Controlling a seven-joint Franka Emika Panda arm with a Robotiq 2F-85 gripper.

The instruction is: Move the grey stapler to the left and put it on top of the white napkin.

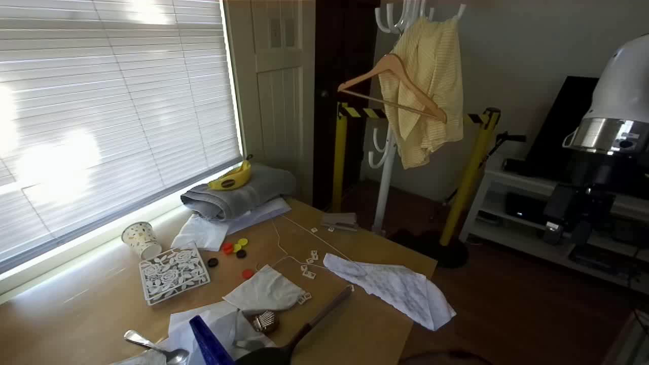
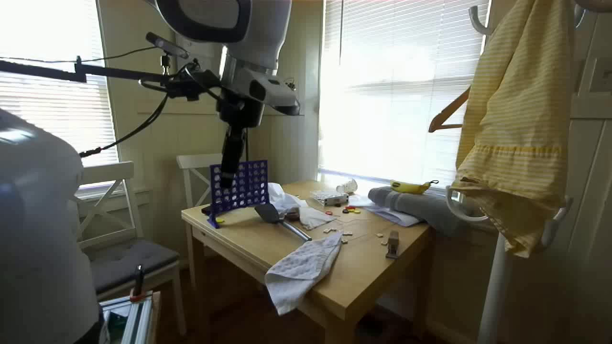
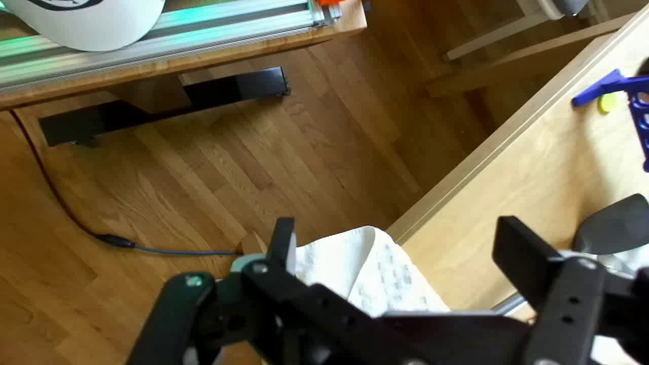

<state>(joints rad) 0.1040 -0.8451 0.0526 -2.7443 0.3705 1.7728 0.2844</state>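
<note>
The grey stapler (image 1: 339, 221) lies near the table's far edge in an exterior view. It also shows near the table's corner in an exterior view (image 2: 392, 244). The white napkin (image 1: 266, 290), small and creased, lies near the table's middle, and it shows in an exterior view (image 2: 315, 217). My gripper (image 2: 227, 181) hangs high, apart from both, in front of the blue game rack. It also shows at the right in an exterior view (image 1: 567, 232). In the wrist view my gripper (image 3: 398, 238) is open with nothing between its fingers. The stapler is out of the wrist view, but part of the napkin shows at its lower right edge.
A long white cloth (image 1: 390, 284) hangs over the table edge, below my fingers in the wrist view (image 3: 390, 279). A spatula (image 2: 291, 227), a blue game rack (image 2: 248, 184), small tiles (image 1: 309, 275), a white trivet (image 1: 175, 274) and a grey towel (image 1: 263, 185) are on the table.
</note>
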